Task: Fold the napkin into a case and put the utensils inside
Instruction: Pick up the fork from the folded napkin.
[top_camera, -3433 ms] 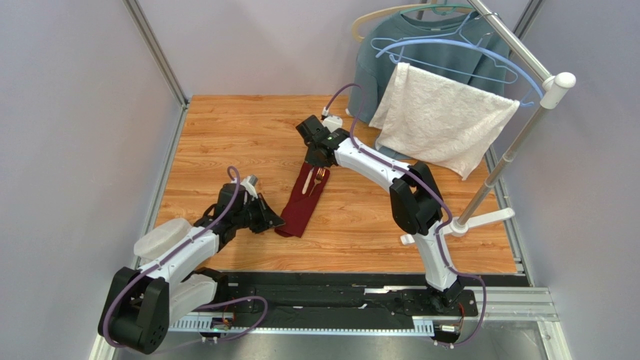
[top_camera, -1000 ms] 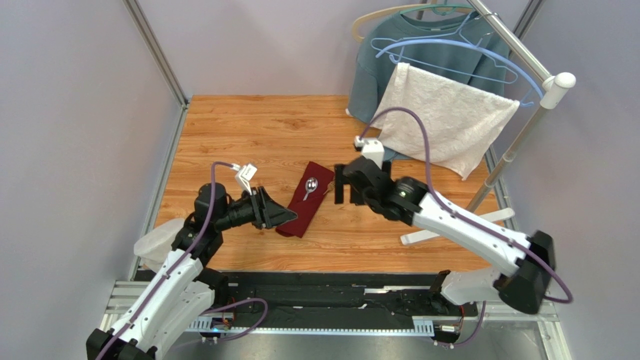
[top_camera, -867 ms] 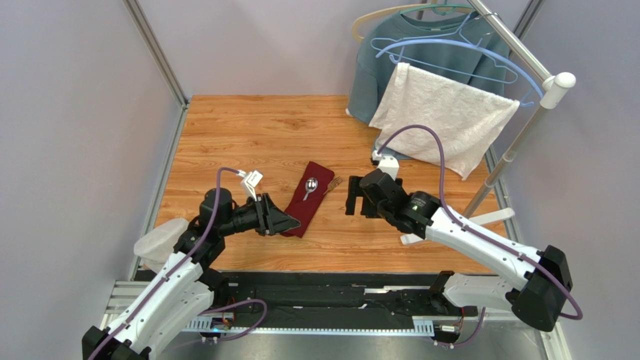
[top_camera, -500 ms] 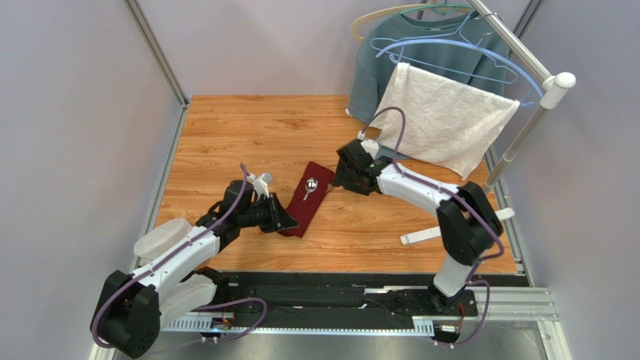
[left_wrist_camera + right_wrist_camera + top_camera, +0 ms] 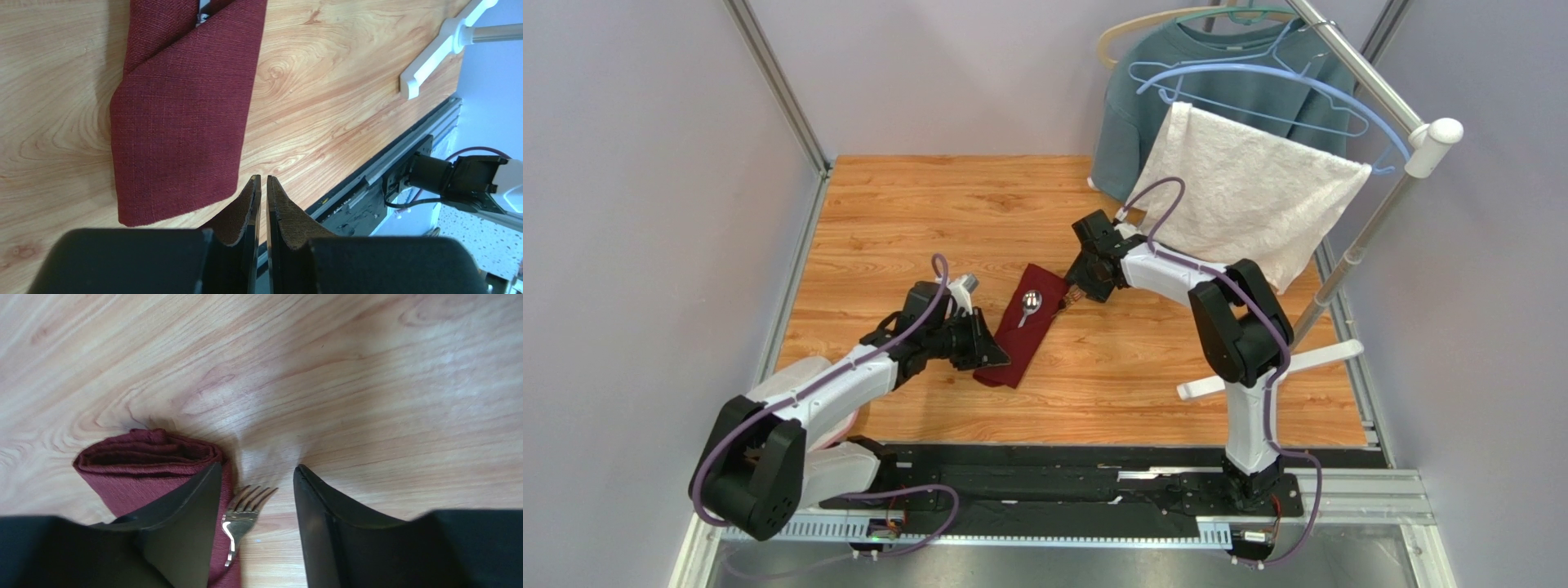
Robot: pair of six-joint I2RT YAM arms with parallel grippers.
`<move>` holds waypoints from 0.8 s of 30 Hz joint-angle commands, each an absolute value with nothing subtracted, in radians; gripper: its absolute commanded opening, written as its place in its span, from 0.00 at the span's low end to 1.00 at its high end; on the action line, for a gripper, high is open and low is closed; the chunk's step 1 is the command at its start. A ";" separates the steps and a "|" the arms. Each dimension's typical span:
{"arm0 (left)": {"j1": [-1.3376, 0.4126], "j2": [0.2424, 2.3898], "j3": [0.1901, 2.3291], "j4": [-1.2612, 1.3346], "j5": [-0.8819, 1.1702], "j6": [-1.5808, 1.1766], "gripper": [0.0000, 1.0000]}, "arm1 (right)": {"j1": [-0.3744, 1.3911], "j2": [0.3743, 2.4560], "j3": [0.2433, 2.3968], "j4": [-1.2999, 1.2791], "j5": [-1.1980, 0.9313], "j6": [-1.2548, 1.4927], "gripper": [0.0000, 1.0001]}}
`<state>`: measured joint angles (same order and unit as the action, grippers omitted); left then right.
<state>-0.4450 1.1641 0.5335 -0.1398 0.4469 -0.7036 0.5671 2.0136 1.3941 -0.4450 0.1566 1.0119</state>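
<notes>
Toward the near edge of the table (image 5: 891,221), the left gripper (image 5: 262,179) is holding its jaws pinched almost together on nothing, just beside the near corner of the maroon case (image 5: 178,122). The case is lying mid-table, slanting away, with the spoon (image 5: 1027,303) showing on it. At its far end the right gripper (image 5: 258,471) is standing with jaws apart, straddling the tines of the fork (image 5: 242,511).

The overhead camera looks steeply down from high and far back. Each wrist camera peers close along its own jaws. All three share the napkin (image 5: 1014,349): just ahead of the left jaws, and seemingly its far end beside the right jaws.
</notes>
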 commanded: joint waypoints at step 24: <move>-0.445 1.327 0.485 -0.006 0.396 -0.673 0.10 | 0.678 2.011 1.549 -0.669 0.367 1.150 0.07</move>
<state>-0.4450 1.3094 0.5022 -0.0753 0.3927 -0.6750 0.6445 2.0636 1.4929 -0.6018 0.2829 1.1873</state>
